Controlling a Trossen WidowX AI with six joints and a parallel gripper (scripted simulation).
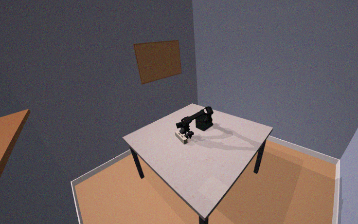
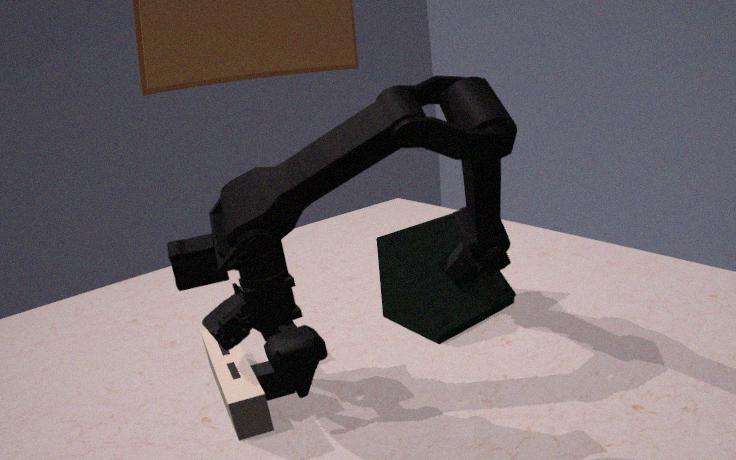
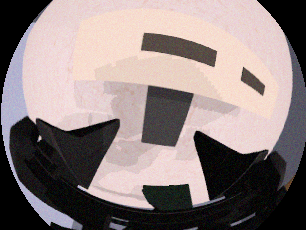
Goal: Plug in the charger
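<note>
At twelve o'clock in the wrist view, the cream power strip (image 1: 180,137) (image 2: 248,418) (image 3: 110,60) lies across the worktop (image 1: 184,163) (image 2: 542,406) (image 3: 50,65), while the dark block I take for the charger (image 2: 265,379) (image 3: 167,120) sits just beside its near edge, off the outlets; whether they touch I cannot tell. The tool (image 1: 186,134) (image 2: 264,371) (image 3: 158,128) is released, its fingers spread wide with nothing gripped, one towards nine o'clock of the charger and the other towards three. In that view, the charger's long axis runs roughly from half past twelve to half past six, so the fingers look set to close across its narrow width. That relation seems to govern the grasp: the tool should centre on the block before closing, or one finger may nudge it askew. The prongs are not discernible, so their alignment is unknown; plugging in remains to be done
</note>
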